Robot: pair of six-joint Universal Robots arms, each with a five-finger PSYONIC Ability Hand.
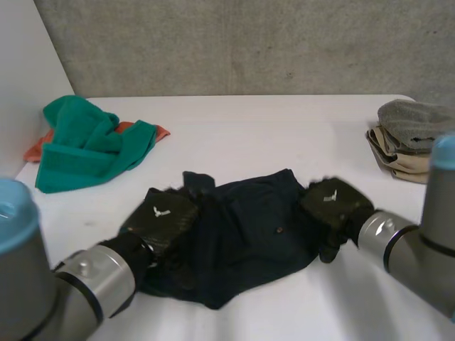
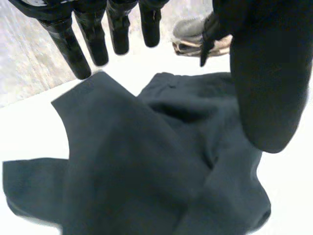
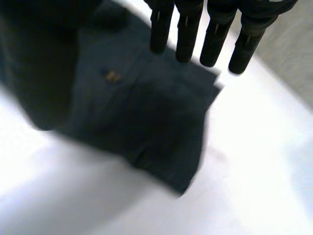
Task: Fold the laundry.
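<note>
A dark navy garment point(image 1: 245, 234) lies crumpled in the middle of the white table point(image 1: 284, 135). My left hand point(image 1: 160, 217) hovers over its left edge. In the left wrist view the fingers point(image 2: 80, 46) are straight and spread, the thumb point(image 2: 266, 88) stands apart, and the navy garment point(image 2: 146, 161) lies under the palm with nothing held. My right hand point(image 1: 334, 202) is at the garment's right edge. In its wrist view the fingers point(image 3: 205, 39) are straight over the garment point(image 3: 142, 107), near a small button, and grip nothing.
A green towel point(image 1: 89, 145) lies bunched at the back left on top of an orange cloth point(image 1: 35, 149). A stack of folded grey and beige laundry point(image 1: 409, 138) sits at the right edge and also appears past my left fingertips as the stack point(image 2: 195, 36).
</note>
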